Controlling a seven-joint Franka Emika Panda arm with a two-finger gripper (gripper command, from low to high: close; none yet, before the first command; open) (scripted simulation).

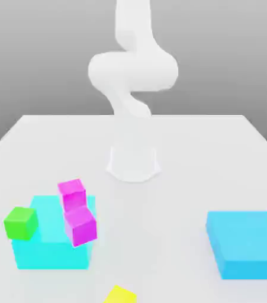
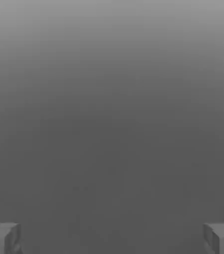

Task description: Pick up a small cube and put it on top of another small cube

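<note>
Yellow cube [image 1: 119, 295] near cyan block [image 1: 52, 239]

Soft, even light fills the exterior view, bright enough that the white arm [image 1: 132, 71] nearly washes out against the grey backdrop and loses its edges. The pale desk [image 1: 189, 154] carries almost no cast shadows; the cyan block [image 1: 52, 239] and blue block [image 1: 246, 244] show only slightly darker side faces. Everything looks mildly blurred, with smeared outlines on the magenta cubes [image 1: 76, 213]. The hand view is dim: a smooth grey gradient, lighter on one side and darkening toward the fingers [image 2: 2, 238], whose tips catch small bright highlights.
</note>
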